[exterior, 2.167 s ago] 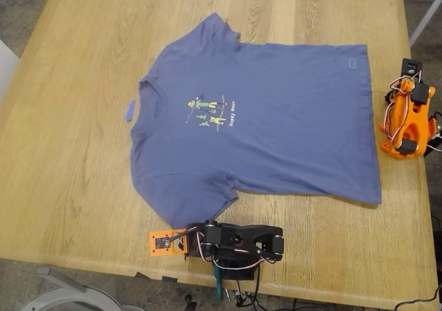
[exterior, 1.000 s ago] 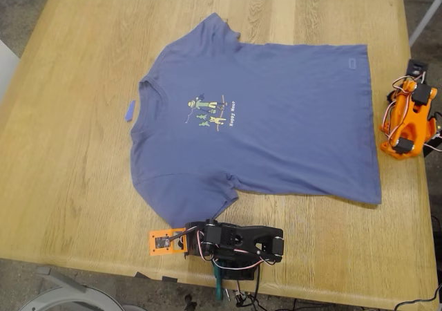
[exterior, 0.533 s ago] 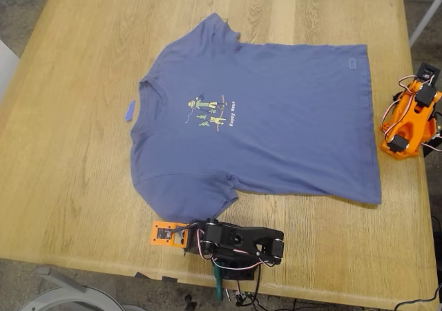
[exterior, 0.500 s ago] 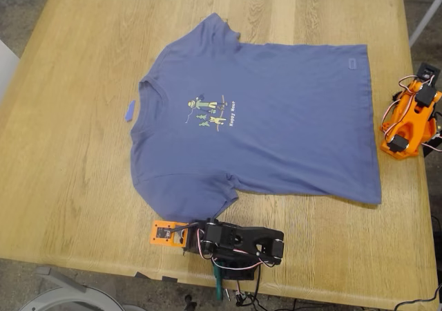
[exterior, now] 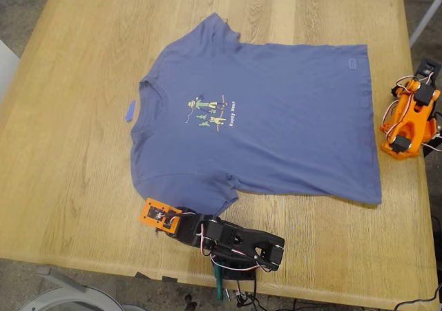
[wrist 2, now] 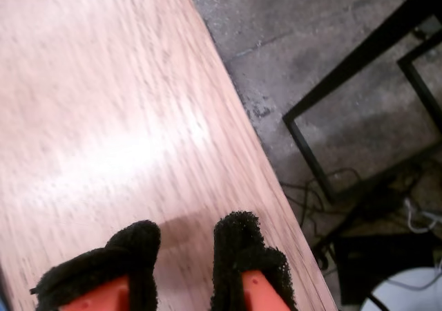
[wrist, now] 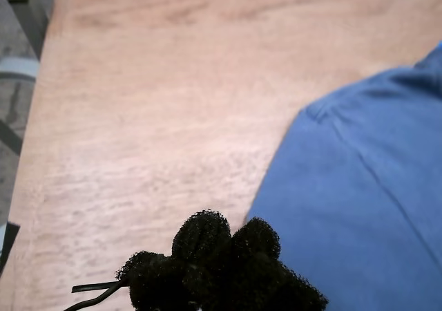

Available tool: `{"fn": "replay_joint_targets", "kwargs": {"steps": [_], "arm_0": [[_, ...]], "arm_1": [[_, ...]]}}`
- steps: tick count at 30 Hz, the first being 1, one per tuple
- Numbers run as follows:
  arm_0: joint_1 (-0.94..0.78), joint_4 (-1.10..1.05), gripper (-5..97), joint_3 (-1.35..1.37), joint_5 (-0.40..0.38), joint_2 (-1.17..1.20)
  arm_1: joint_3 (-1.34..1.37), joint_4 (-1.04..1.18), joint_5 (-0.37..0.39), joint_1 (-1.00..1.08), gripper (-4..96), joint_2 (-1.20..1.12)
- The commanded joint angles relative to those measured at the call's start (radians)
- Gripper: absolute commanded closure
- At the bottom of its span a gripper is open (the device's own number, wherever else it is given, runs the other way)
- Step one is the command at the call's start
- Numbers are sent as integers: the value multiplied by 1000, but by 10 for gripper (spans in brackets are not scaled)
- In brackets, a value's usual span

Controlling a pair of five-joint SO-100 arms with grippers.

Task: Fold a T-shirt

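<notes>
You had the T-shirt (exterior: 276, 131) lying flat and unfolded on the tabletop (exterior: 69, 152), chest print up. Its collar pointed toward the exterior view's left and its hem toward that view's right. A small purple strip (exterior: 130, 110) lay on the bare wood just beside the collar, apart from the cloth.

Your first hand (exterior: 153, 214), on the black arm at the near edge in the exterior view, sat low over the wood just off the nearer sleeve. In its wrist view the black padded fingertips (wrist: 200, 236) were bunched together with no gap between them, so the hand (wrist: 228, 236) looked closed on nothing, though the blur left that a little unsure. The sleeve's edge (wrist: 366, 200) lay just beside the pads. I could not tell whether they touched it.

Your second hand (exterior: 428, 70), on the orange arm at the exterior view's right, was well clear of the shirt, out past the hem. In its wrist view the two pads (wrist 2: 238, 245) stood apart with wood showing between them. That hand (wrist 2: 185, 238) was open and empty. Beyond the tabletop's edge were the floor (wrist 2: 331, 41), a black frame (wrist 2: 359, 69) and some cables (wrist 2: 387, 207).

Nothing lay on the shirt.
</notes>
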Motion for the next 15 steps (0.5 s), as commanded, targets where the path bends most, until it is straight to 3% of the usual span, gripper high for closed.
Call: {"fn": "replay_joint_targets", "kwargs": {"steps": [1,5,10,15], "arm_0": [[18,-66,915,-18,-61,106],[60,-101,798,-41,-71,106],[112,-109,659,-78,-52,106],[127,15,481,-140,-172,104]], "arm_1": [[-41,-48,18,-69,775,5],[-115,-104,58,-153,747,5],[-218,-100,114,-175,621,5],[-333,-87,153,-175,542,3]]}}
